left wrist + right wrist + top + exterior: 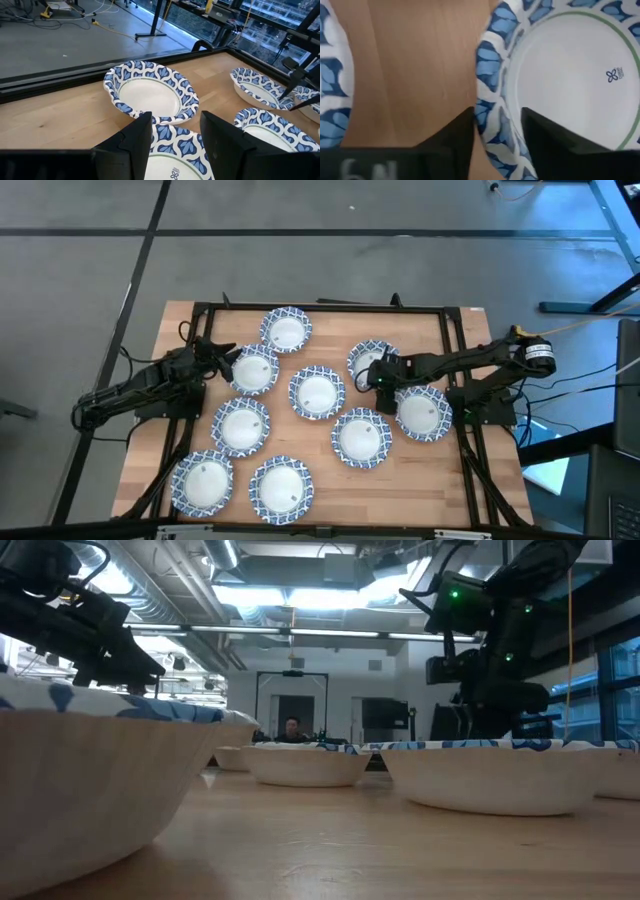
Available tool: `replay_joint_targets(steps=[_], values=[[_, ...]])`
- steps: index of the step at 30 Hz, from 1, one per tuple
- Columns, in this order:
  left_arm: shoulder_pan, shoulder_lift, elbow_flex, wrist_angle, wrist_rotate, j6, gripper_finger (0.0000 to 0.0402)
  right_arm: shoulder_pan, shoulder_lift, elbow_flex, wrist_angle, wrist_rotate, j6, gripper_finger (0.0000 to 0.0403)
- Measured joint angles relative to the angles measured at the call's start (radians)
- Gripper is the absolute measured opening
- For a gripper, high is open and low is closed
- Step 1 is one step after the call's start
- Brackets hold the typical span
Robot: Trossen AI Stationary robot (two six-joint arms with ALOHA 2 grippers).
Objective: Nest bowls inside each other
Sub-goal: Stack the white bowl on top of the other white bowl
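Nine small bowls, white inside with blue-and-white patterned rims, sit singly on the wooden table point(180, 330). My left gripper point(228, 360) point(175, 135) is open over the left rim of the bowl point(254, 372) below the far bowl point(286, 330) point(150, 95); that rim point(175, 142) shows between its fingers. My right gripper point(378, 375) point(495, 125) is open at the near-right rim of the bowl point(370, 360) point(570, 75). One of its fingers stands over the white inside and the other over the bare wood. My right gripper stands astride the bowl's patterned rim point(492, 100), coming down from above, one finger point(545, 135) inside and one finger point(452, 135) outside. Whether either finger touches the rim I cannot tell. The bowl rests flat on the table.
Other bowls lie close by: the centre one point(317, 393), two right of it point(362, 437) point(423, 412), three toward the near-left point(241, 426) point(204, 482) point(281, 490). A black frame point(330, 307) edges the table. Bare wood point(440, 480) shows at the near right. A person point(291, 727) is far behind.
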Motion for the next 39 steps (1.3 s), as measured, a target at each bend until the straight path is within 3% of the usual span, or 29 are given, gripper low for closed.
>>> replay_joint_targets(steps=[7, 11, 19, 23, 30, 39], values=[[0.000, 0.000, 0.000, 0.000, 0.000, 0.000, 0.0161, 0.000, -0.001, 0.015, 0.000, -0.008, -0.024, 0.0043], [0.000, 0.000, 0.000, 0.000, 0.000, 0.001, 0.0161, 0.000, -0.001, 0.015, 0.000, -0.009, -0.027, 0.0008], [0.000, 0.000, 0.000, 0.000, -0.001, 0.025, 0.0161, -0.001, -0.001, 0.052, -0.029, -0.011, -0.006, 0.0022], [0.000, 0.000, 0.000, 0.001, -0.015, 0.026, 0.0161, -0.001, 0.000, 0.146, -0.085, -0.008, -0.051, 0.0007], [0.000, 0.000, 0.000, 0.001, -0.016, 0.026, 0.0161, -0.001, -0.001, 0.330, -0.143, 0.020, -0.077, 0.0014], [0.000, 0.000, 0.000, 0.001, -0.017, 0.027, 0.0161, 0.074, 0.023, 0.474, -0.131, -0.075, -0.013, 0.0016]])
